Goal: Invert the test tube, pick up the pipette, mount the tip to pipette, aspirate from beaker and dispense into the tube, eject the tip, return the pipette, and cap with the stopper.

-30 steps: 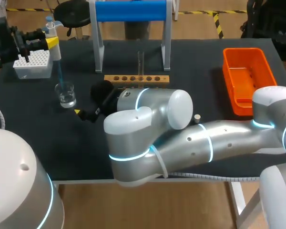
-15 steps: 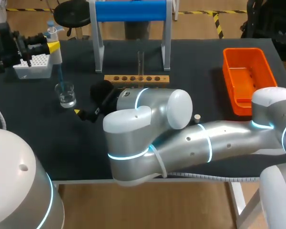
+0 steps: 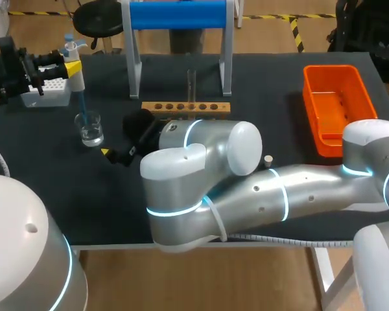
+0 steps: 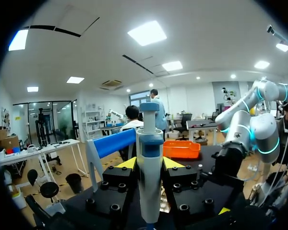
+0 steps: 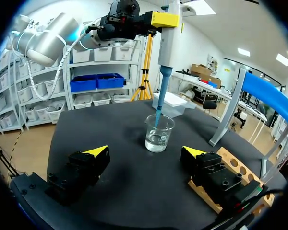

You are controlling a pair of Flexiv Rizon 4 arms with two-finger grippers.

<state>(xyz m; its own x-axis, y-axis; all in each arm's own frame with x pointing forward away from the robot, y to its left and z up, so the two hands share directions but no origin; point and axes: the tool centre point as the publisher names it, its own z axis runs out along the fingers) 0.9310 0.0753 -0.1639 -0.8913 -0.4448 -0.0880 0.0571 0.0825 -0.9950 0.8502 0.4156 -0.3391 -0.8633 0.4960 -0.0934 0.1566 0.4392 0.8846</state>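
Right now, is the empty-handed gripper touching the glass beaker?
Apart. The right wrist view shows the beaker standing ahead of the open right gripper, with bare black table between it and each finger.

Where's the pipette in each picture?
Head view: the pipette is upright at the far left, tip in the beaker.
Left wrist view: the pipette is upright, gripped in the left pincer.
Right wrist view: the pipette is ahead of the open right pincer, tip in the beaker.
Shared landmark: the blue bar, in all three views.
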